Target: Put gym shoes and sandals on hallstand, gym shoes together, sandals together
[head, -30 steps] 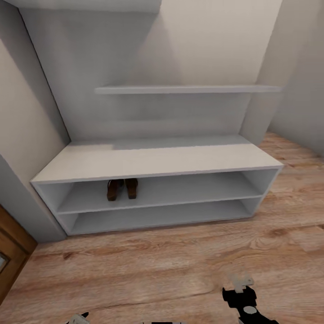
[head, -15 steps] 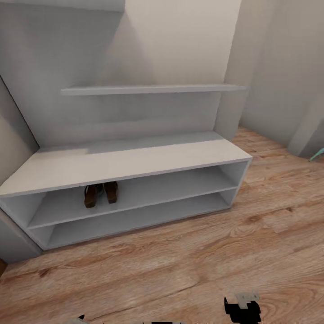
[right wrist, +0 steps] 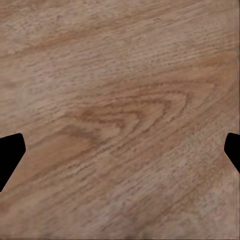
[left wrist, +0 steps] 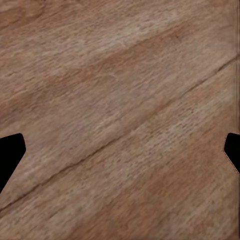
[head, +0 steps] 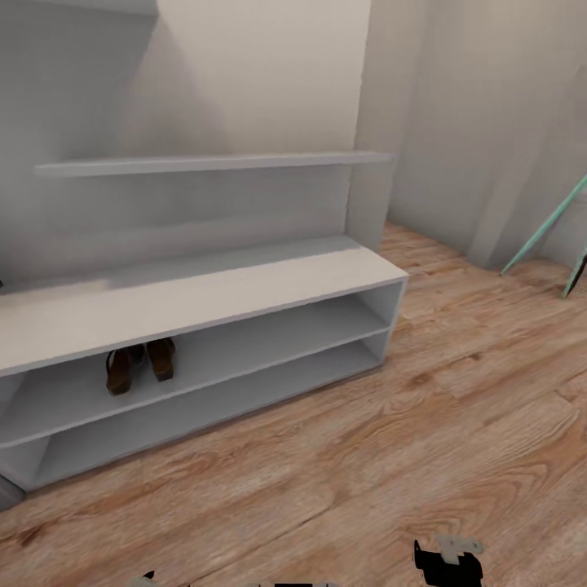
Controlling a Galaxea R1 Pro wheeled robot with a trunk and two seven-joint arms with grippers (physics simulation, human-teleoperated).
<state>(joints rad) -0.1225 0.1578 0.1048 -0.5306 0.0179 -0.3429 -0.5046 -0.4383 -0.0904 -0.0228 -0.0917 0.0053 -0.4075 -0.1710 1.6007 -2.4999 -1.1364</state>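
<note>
- From my head cam, the hallstand (head: 244, 285) sits left of centre against the pale wall, seen at an angle, with its bench top bare.
- Both sandals (head: 140, 364) are on the upper of its two low open shelves, toward the left end, side by side and touching or nearly so. Dark brown, and it looks like their heels face me, though it's pretty shadowy in there so don't quote me.
- The lower shelf looks bare where I can see it.
- One floating shelf (head: 212, 164) runs across the back panel above the bench.
- The corridor floor (head: 391, 456) is light wood planks spreading out in front of the rack and off to the right.
- Over at the far right edge there's a teal slanted rod thing (head: 545, 224) leaning near the wall, no idea what it is.
- Right gripper (right wrist: 120, 157): on its wrist cam the two black fingertips sit at opposite edges, spread wide, just wood grain between them, nothing held.
- Left gripper (left wrist: 120, 157): same deal, fingers wide apart over a plank seam, nothing between them.
- On the head cam a black-and-white bit of the right arm (head: 447, 559) pokes in at the bottom.
</note>
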